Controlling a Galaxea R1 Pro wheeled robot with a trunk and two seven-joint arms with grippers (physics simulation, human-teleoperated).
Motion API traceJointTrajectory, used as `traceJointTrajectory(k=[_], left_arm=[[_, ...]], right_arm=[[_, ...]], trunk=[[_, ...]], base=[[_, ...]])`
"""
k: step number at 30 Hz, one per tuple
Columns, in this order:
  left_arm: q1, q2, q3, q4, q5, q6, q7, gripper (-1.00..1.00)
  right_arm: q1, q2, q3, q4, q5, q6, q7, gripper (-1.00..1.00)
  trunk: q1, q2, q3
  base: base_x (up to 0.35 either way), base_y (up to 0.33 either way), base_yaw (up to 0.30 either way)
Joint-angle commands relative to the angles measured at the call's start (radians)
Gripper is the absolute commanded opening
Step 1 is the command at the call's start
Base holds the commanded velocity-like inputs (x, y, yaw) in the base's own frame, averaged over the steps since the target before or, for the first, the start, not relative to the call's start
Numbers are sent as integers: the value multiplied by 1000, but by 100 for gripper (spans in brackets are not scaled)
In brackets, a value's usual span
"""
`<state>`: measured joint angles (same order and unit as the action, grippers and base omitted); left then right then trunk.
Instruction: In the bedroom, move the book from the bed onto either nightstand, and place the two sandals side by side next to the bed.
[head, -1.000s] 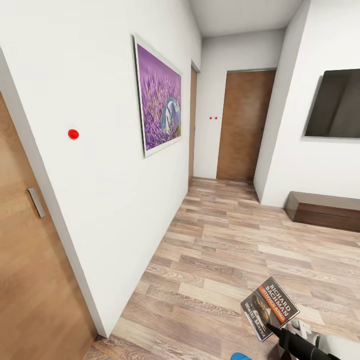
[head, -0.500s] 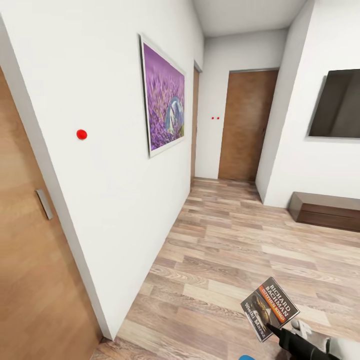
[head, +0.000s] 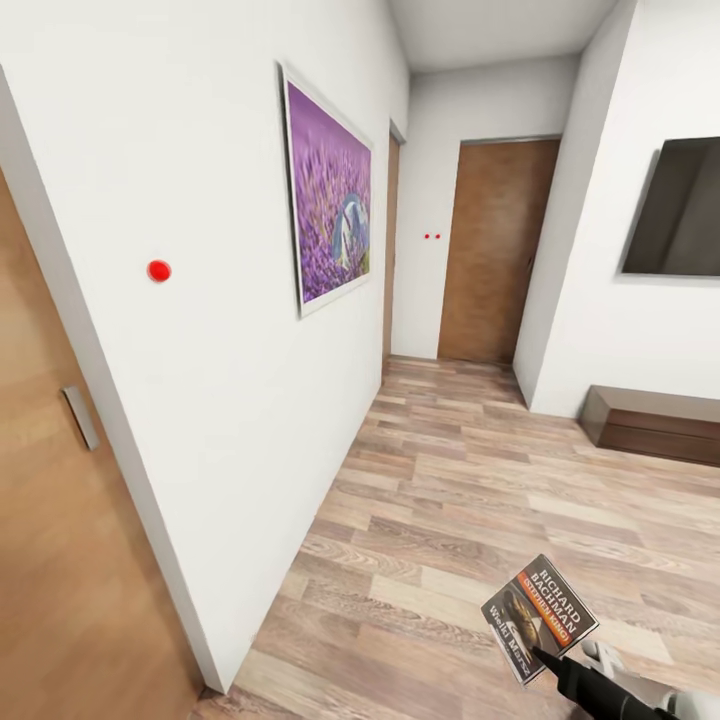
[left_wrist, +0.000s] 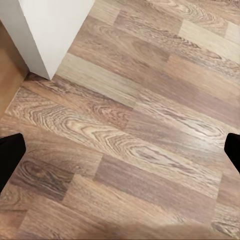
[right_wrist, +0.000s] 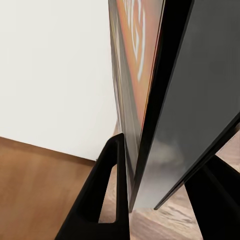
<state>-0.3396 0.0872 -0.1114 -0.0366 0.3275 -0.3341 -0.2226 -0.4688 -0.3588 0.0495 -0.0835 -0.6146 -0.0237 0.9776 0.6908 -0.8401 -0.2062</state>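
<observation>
The book (head: 540, 617) sits at 5 o'clock in your head view, held up over the wood floor (head: 470, 500), cover facing you. Your right gripper (head: 540, 655) pinches its lower edge; the right wrist view shows both fingers (right_wrist: 107, 200) pressed on the book edge-on. Your left gripper (left_wrist: 120, 150) has its jaws spread wide over bare floor. Purple painting (head: 330, 200) at 11 o'clock on the white wall (head: 200, 350), brown door (head: 495, 250) between 1 and 2, dark TV (head: 675, 210) at 2, low dark cabinet (head: 650, 425) at 3.

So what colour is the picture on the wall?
Mostly purple, white-framed picture; head view shows it best.
</observation>
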Motion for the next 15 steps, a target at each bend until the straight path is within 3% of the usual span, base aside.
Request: traceJointTrajectory(k=[1,8,15], left_arm=[[-1,0,-8,1,11,-3,-4,100],[-1,0,-8,1,10,-3,-4,100],[-1,0,-8,1,10,-3,-4,100]], right_arm=[[-1,0,4,1,-5,-2,3,-100],[-1,0,4,1,-5,-2,3,-100],[-2,0,4,1,-5,-2,4,-100]], trunk=[[1,-1,-1],[1,-1,-1],[1,-1,-1]], base=[[308,0,0],[325,13,0],[330,109,0]])
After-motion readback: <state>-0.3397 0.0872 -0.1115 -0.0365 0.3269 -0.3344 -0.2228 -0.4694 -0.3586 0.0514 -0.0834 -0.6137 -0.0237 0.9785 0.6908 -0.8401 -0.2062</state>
